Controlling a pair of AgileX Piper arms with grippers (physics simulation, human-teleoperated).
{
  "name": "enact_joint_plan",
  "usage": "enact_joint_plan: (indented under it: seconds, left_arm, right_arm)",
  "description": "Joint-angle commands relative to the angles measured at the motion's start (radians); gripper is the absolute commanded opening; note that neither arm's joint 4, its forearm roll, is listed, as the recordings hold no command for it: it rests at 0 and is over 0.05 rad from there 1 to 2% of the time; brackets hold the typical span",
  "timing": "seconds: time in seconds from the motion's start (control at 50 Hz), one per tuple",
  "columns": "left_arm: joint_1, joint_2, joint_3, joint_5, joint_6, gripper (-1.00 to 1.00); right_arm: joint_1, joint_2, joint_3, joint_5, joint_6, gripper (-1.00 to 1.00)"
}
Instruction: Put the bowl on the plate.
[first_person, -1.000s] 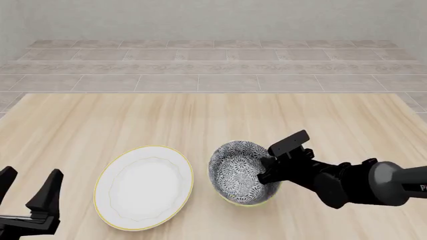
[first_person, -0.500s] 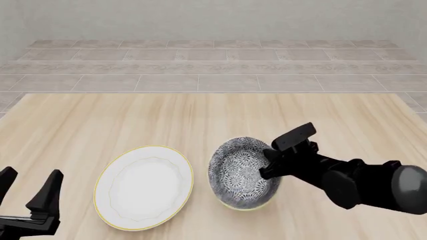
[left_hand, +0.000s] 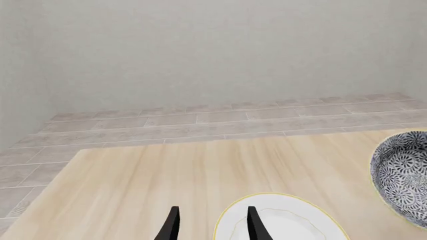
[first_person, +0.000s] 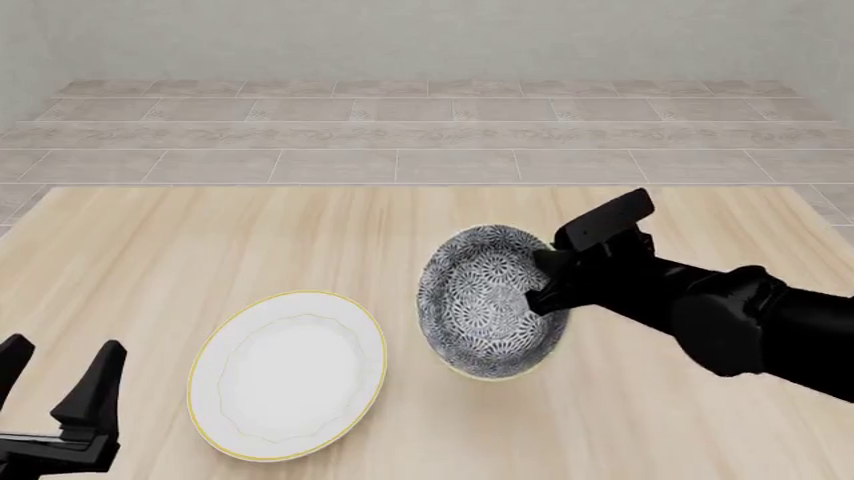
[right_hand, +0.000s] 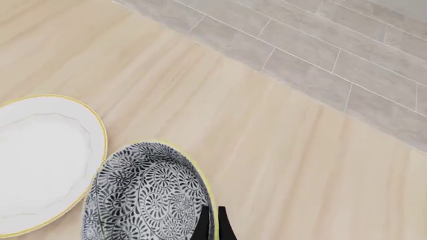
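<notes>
Lifted since a second ago, the right gripper (first_person: 550, 282) now carries the deep round ceramic bowl with the dense dark blue-and-white floral pattern (first_person: 489, 300) higher and further toward the far edge of the table (first_person: 200, 240), clamped shut on the bowl's right-hand wall, one finger inside and one outside the pale yellowish rim. The right wrist view shows the fingertips (right_hand: 212, 226) pinching that rim edge-on.

The bowl looks clear of the wood, just right of the wide shallow white plate with the thin yellow rim (first_person: 288, 374), which lies flat near the table's near edge, left of centre. The bowl is tipped: its mouth faces left and up toward the camera, its axis tilted well off vertical. Being round, it has no long axis.

Glazed ceramic is likely stiff, slippery, fairly heavy and breakable; a one-sided rim pinch lets it swing, so a deep bite on the wall seems wise.

The left gripper (first_person: 60, 385) hovers spread wide at the near left corner, holding nothing.
</notes>
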Motion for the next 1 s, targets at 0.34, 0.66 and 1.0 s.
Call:
enact_joint_plan:
  seconds: [0.34, 0.66, 1.0]
  left_arm:
    - [-0.001, -0.072, -0.002, 0.069, 0.001, 1.0]
    - [-0.006, -0.088, -0.002, 0.078, 0.004, 1.0]
    - [-0.005, -0.091, -0.004, 0.082, 0.003, 1.0]
  right_arm:
    - [0.107, 0.067, -0.29, 0.258, 0.157, -1.0]
    - [0.175, 0.109, -0.339, 0.281, 0.193, -1.0]
    - [0.246, 0.152, -0.394, 0.297, 0.223, -1.0]
